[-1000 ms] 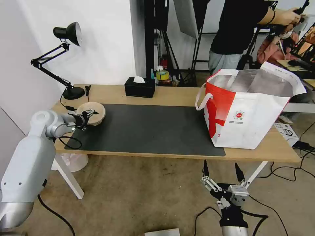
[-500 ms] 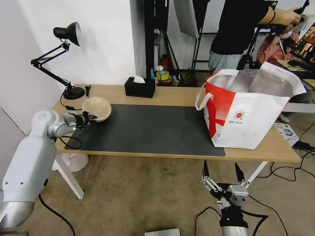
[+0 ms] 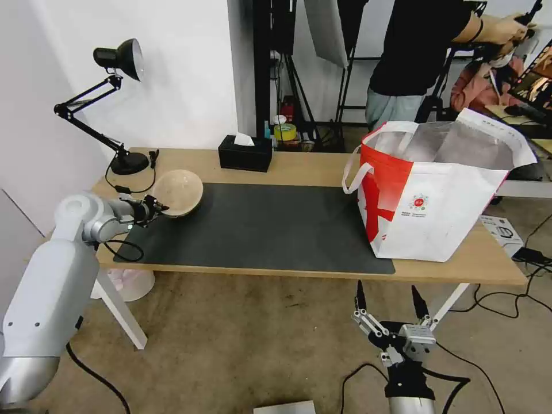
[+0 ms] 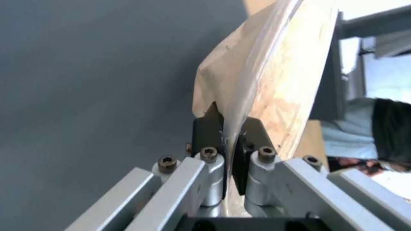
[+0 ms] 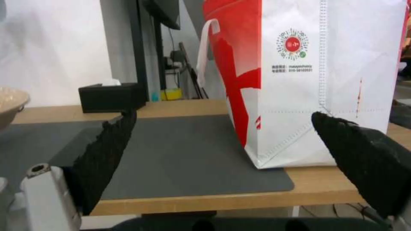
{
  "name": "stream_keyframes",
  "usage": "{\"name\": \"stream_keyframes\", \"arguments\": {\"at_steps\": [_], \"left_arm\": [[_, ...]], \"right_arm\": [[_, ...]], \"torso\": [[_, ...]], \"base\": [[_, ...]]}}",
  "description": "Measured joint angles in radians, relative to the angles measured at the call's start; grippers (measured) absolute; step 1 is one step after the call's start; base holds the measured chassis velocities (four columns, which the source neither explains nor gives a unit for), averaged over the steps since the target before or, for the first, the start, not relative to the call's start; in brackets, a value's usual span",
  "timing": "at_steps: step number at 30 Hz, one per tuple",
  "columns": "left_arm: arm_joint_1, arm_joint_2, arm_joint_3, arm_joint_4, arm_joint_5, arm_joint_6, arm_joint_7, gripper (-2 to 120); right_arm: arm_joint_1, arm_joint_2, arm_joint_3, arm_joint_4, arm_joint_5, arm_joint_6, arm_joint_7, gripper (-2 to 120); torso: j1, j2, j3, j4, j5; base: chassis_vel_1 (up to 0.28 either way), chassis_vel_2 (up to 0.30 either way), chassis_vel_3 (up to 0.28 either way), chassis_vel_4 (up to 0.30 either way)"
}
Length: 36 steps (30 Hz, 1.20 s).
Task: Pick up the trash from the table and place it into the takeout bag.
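Observation:
A beige pulp bowl (image 3: 178, 192), the trash in sight, is tilted at the left end of the dark mat (image 3: 264, 227) on the table (image 3: 299, 164). My left gripper (image 3: 154, 207) is shut on its near rim. In the left wrist view the black pads (image 4: 205, 128) pinch the bowl (image 4: 274, 73) by its thin edge. The takeout bag (image 3: 431, 190), white and red with silver lining, stands open at the table's right end. My right gripper (image 3: 391, 299) waits open in front of the table's front edge, higher than the table top, facing the bag (image 5: 317, 80) in the right wrist view.
A black desk lamp (image 3: 118, 60) stands at the table's back left with its cord beside the bowl. A black tissue box (image 3: 245, 152) sits at the back centre. People and stands crowd the room behind the bag. Cables lie on the floor at the right.
My left gripper has tipped the bowl up at the mat's left corner and just shut on it. The right arm has stayed still.

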Motion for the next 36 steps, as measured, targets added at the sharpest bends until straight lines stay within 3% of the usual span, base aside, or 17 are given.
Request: {"name": "stream_keyframes", "arguments": {"at_steps": [11, 16, 20, 23, 31, 36], "left_arm": [[-0.025, 0.036, 0.004, -0.097, -0.102, 0.016, 0.019, 1], [-0.029, 0.075, 0.023, -0.172, -0.132, 0.01, 0.096, 1], [-0.054, 0.107, 0.072, -0.222, -0.144, -0.006, 0.135, 1], [-0.105, 0.141, 0.141, -0.263, -0.145, -0.037, 0.198, 1], [-0.204, 0.153, 0.207, -0.258, -0.141, -0.078, 0.288, 1], [-0.299, 0.164, 0.289, -0.23, -0.129, -0.095, 0.368, 1]], "right_arm": [[0.0, 0.0, 0.0, 0.0, 0.0, 0.0, 0.0, 100], [0.0, 0.0, 0.0, 0.0, 0.0, 0.0, 0.0, 100], [0.0, 0.0, 0.0, 0.0, 0.0, 0.0, 0.0, 100], [0.0, 0.0, 0.0, 0.0, 0.0, 0.0, 0.0, 100], [0.0, 0.0, 0.0, 0.0, 0.0, 0.0, 0.0, 100], [0.0, 0.0, 0.0, 0.0, 0.0, 0.0, 0.0, 100]], "torso": [[0.0, 0.0, 0.0, -0.0001, 0.0001], [0.0, 0.0, 0.0, 0.0001, 0.0], [0.0, 0.0, 0.0, 0.0, 0.0001], [0.0, 0.0, 0.0, 0.0001, 0.0001], [0.0, 0.0, 0.0, 0.0, 0.0002], [0.0, 0.0, 0.0, -0.0001, 0.0003]], "base": [[0.0, 0.0, 0.0, 0.0], [0.0, 0.0, 0.0, 0.0], [0.0, 0.0, 0.0, 0.0], [0.0, 0.0, 0.0, 0.0], [0.0, 0.0, 0.0, 0.0], [0.0, 0.0, 0.0, 0.0]]}}
